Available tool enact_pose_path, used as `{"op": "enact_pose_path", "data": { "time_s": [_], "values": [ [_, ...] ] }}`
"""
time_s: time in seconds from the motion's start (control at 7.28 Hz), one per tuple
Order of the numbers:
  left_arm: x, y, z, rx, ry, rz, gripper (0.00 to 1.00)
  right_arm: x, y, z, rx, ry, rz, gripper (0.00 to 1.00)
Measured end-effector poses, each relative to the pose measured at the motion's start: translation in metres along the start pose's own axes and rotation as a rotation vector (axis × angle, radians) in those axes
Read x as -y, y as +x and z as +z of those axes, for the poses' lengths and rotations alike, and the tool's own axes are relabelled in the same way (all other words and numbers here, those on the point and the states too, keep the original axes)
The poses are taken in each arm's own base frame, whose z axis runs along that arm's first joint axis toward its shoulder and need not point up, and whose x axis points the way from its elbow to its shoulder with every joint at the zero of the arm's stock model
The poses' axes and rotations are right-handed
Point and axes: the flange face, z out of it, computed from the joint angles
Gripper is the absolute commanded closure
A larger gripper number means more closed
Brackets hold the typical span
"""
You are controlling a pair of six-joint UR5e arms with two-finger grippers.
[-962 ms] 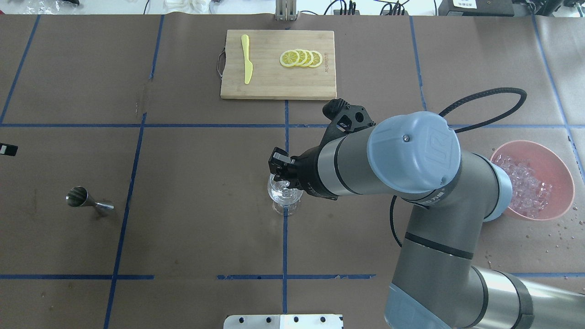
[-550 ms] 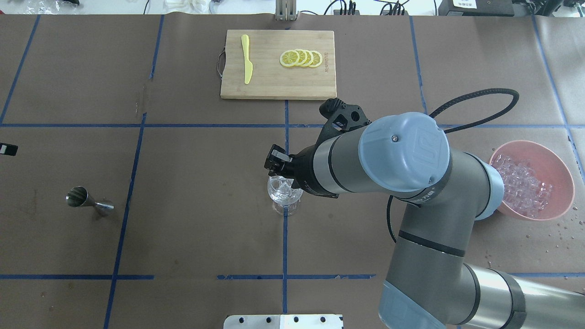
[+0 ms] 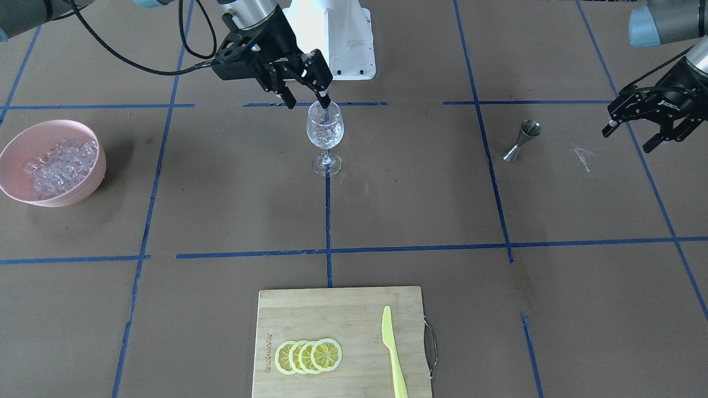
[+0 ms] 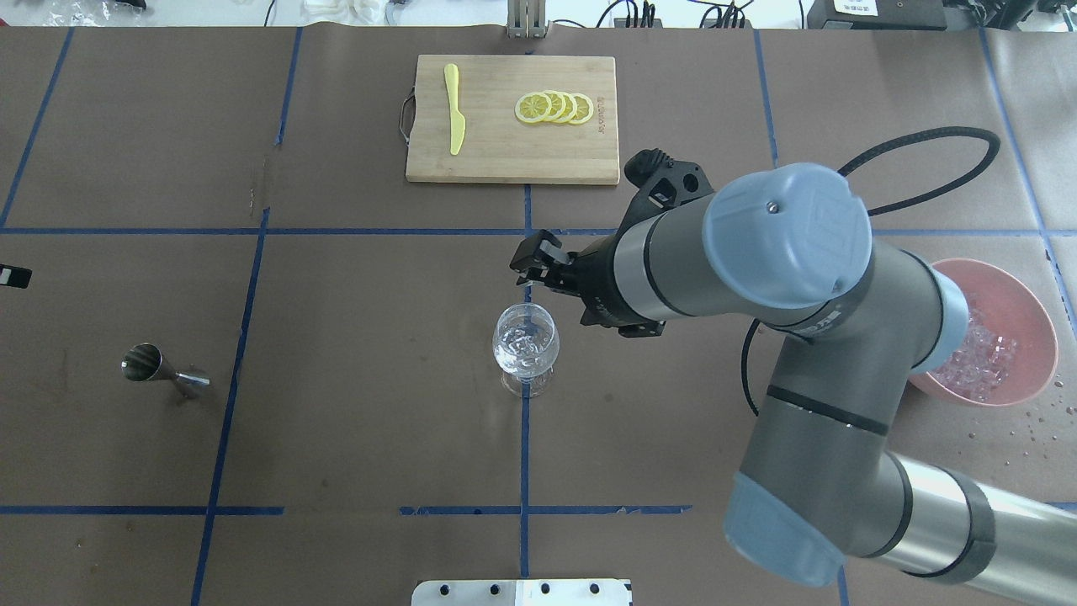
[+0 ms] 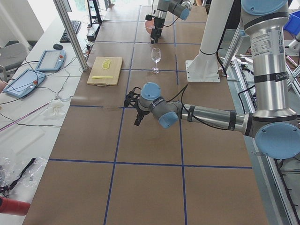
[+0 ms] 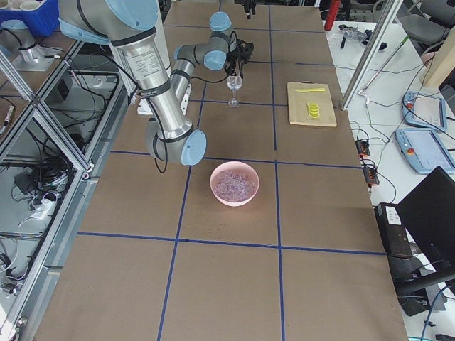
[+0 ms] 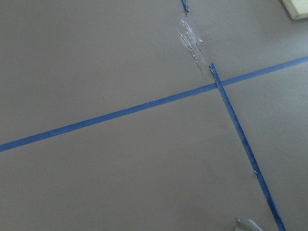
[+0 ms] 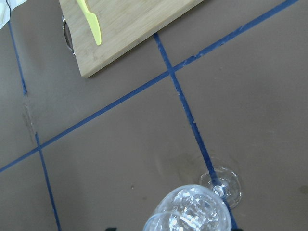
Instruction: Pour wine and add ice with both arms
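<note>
Many chunks of ice (image 3: 55, 163) sit heaped in the pink bowl (image 3: 88, 185) at the robot's right end of the table (image 3: 387, 221), well apart from the wine glass (image 3: 325, 131); a few chunks already lie in the glass's cup, clear in the overhead and right wrist views. The right gripper (image 3: 308, 104) hangs just above the glass rim on the cutting board's side, jaws spread, nothing between them. The left gripper (image 3: 628, 138) hovers off past the jigger (image 3: 522, 138), jaws also spread and empty.

Handling, as a guess: the ice is hard, light and likely wet and slippery (droplets show on the table by the bowl); chunks are small and piled loose, so neighbours may shift or cling. Best to pinch one chunk from above across two flat faces, firm but not enough to squirt it out. The glass looks thin, fragile and top-heavy on its narrow stem; a knock at the rim could tip it, so drop ice from low over the cup. If the glass has to be held, take it at the stem.
</note>
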Motion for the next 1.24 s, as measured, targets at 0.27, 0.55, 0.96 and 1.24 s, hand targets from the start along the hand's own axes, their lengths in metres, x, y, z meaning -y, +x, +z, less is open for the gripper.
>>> {"op": "enact_pose_path", "data": {
  "time_s": [0.27, 0.55, 0.96, 1.24],
  "values": [
    [0.001, -0.003, -0.001, 0.012, 0.007, 0.006, 0.0, 0.084, 0.068, -0.033, -0.084, -0.024, -0.04, 0.0],
    [-0.001, -0.017, 0.001, 0.072, 0.023, 0.043, 0.0, 0.167, 0.158, -0.079, -0.161, -0.048, -0.162, 0.0],
    [-0.008, -0.062, -0.006, 0.155, 0.015, 0.188, 0.0, 0.258, 0.303, -0.139, -0.275, -0.047, -0.366, 0.0],
    [-0.004, -0.098, -0.03, 0.22, -0.038, 0.181, 0.0, 0.303, 0.383, -0.169, -0.351, -0.058, -0.474, 0.0]
  ]
}}
